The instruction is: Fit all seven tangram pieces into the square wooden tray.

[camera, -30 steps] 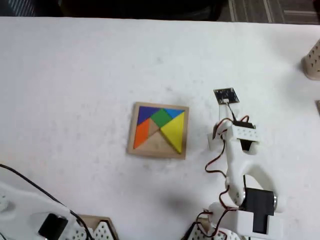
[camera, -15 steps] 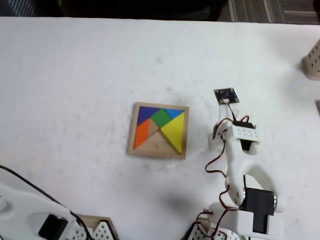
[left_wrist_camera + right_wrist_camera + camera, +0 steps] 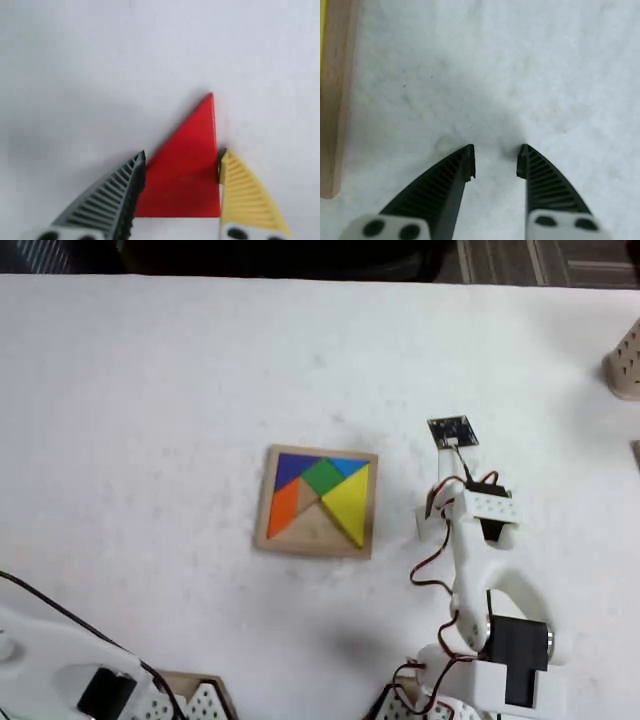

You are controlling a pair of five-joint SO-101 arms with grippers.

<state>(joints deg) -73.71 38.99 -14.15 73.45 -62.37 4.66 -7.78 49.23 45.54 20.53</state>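
– What can't be made out here?
– In the left wrist view, the near corners of the red triangle are covered by the fingers of the left gripper. In the right wrist view, the frame edge cuts the wooden tray down to one rim strip.
– And from above?
– The left arm runs off the lower corner. The tray's bare-wood patch is too small to tell piece from floor.

Wide bare table beyond and left of the wooden tray, right arm and small dark board crowding its right side, narrow table strip between, right tool parted over bare table, left tool gap filled by a red triangle
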